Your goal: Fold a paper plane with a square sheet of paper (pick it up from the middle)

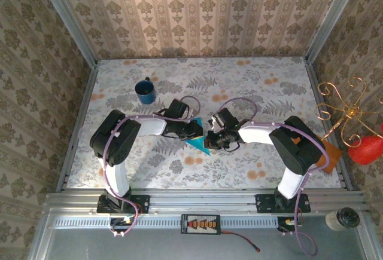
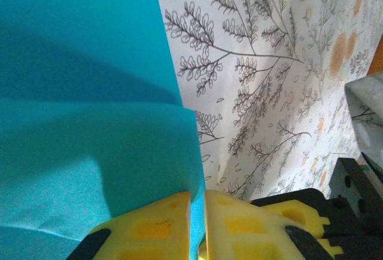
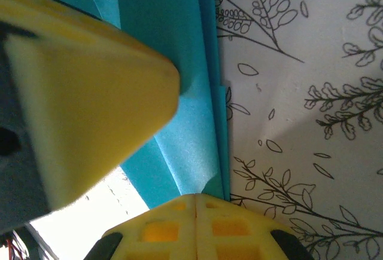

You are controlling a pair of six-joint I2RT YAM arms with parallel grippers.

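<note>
near the middle of the floral-patterned table (image 1: 251,92), just in front of the two arm bases in the overhead view, the turquoise paper (image 1: 197,144) lies as a small creased, pointed shape, its tip aimed toward the near edge. both claws meet over it, nose to nose. the left gripper (image 1: 196,130) comes in from the left and is slightly open over the paper: in its wrist view the two yellow fingers (image 2: 158,227) stand almost together with a thin blue strip visible between them, and the sheet spreads away in front with a soft fold across it. the right gripper (image 1: 210,137) comes in from the right, its yellow tips pressed flat together, and the stacked, folded edges of the paper run straight down into where they meet, so it appears clamped on that edge. the other claw's yellow finger (image 3: 90,104) looms large and blurred just beside it, touching the paper. a dark blue mug (image 1: 145,91) stands well apart at the far left, and an orange-brown board (image 1: 331,152) lies at the table's right edge.
</note>
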